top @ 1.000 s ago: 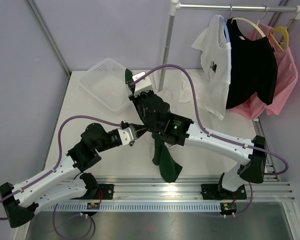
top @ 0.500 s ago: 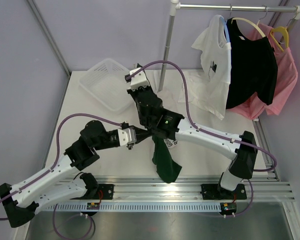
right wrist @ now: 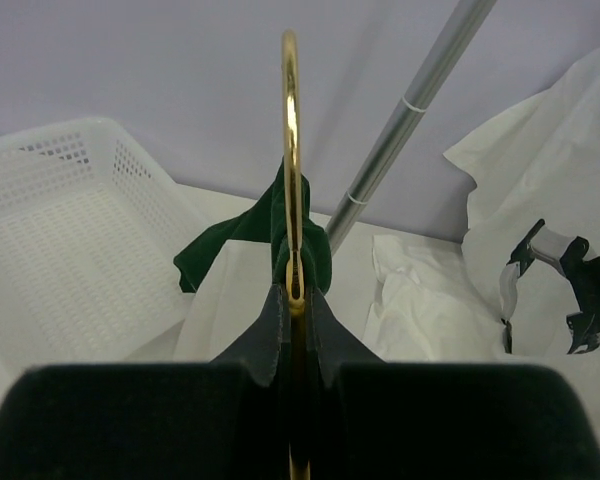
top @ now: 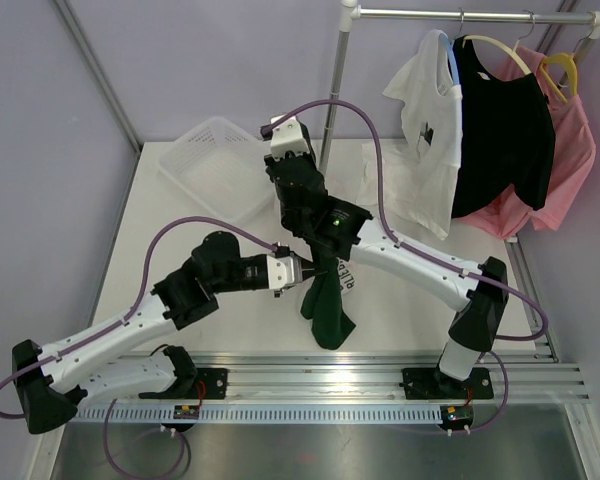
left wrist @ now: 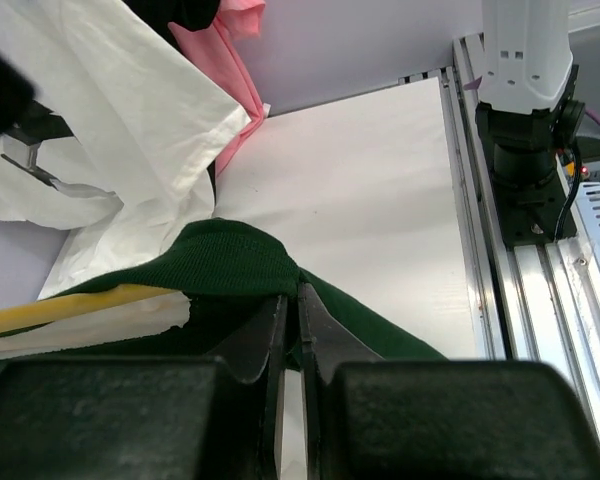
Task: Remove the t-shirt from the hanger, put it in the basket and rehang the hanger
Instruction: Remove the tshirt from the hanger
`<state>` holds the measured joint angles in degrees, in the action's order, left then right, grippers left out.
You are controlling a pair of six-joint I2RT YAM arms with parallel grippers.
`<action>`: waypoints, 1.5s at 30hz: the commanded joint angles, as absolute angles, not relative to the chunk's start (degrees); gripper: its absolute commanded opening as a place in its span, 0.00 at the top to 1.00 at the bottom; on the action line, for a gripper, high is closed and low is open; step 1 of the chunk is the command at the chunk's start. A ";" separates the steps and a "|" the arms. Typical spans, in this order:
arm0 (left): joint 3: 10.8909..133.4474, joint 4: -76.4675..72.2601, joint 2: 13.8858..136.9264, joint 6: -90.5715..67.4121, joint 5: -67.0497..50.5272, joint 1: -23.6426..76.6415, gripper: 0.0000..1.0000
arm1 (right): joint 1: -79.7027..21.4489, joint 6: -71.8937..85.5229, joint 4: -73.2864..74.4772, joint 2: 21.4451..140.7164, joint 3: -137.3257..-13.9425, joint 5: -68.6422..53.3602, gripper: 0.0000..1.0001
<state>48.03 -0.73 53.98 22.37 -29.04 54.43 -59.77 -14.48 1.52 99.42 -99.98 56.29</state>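
T-shirt (top: pixel 328 305), dark green, hangs in a long bunched drop at mid-table. It sits under the crossing of the two arms, and its long axis runs from the arms toward the near edge. Both grippers are at its upper end and the lower end dangles free.

Left gripper (left wrist: pixel 292 300) comes in from the shirt's left side. Its jaws are nearly together, with a fold of the green cloth pinched at the tips. It is the arm that has the cloth. From those tips most of the shirt spreads ahead and to the left, humped over the hanger's (left wrist: pixel 75 303) yellow arm. That arm pokes out of the green to the left, so its long axis runs crosswise to the fingers.

Right gripper (right wrist: pixel 291 295) is clamped on the hanger's thin wire neck, with the hook standing up beyond the tips. A small flap of green clings round the neck just past the fingers.

The next move likely turns on this: the cloth must slide along the yellow arm and off its end. The left pull should therefore follow that arm's axis, away from the right gripper's hold, rather than straight down.
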 commanded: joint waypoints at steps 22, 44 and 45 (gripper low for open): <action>50.80 8.87 59.48 30.05 -26.72 62.67 1.00 | -53.88 -3.61 -5.10 87.63 -95.71 62.75 1.00; 48.51 1.76 69.78 37.00 -6.60 66.53 1.00 | -53.79 5.01 11.07 74.28 -91.50 59.42 1.00; 47.99 0.80 70.31 37.00 -5.63 66.53 1.00 | -53.79 5.44 11.68 73.66 -91.06 58.72 1.00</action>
